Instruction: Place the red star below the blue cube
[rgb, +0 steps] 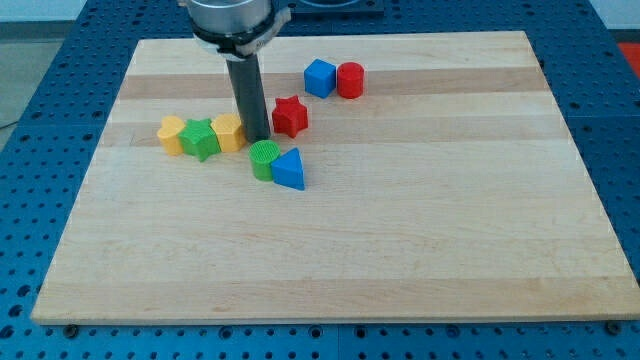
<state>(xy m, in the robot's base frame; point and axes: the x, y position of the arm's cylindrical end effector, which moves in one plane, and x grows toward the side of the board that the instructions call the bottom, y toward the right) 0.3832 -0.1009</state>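
The red star (290, 116) lies on the wooden board, below and to the left of the blue cube (319, 78). A red cylinder (350, 79) touches the blue cube's right side. My tip (257, 137) stands just left of the red star, a small gap between them, and right against a yellow block (229, 132). The rod rises from there to the view's top.
A row of a yellow block (172, 134), a green star (200, 139) and the yellow block lies left of my tip. A green cylinder (264, 159) and a blue triangular block (289, 169) sit just below my tip. The board's edge (330, 320) meets a blue perforated table.
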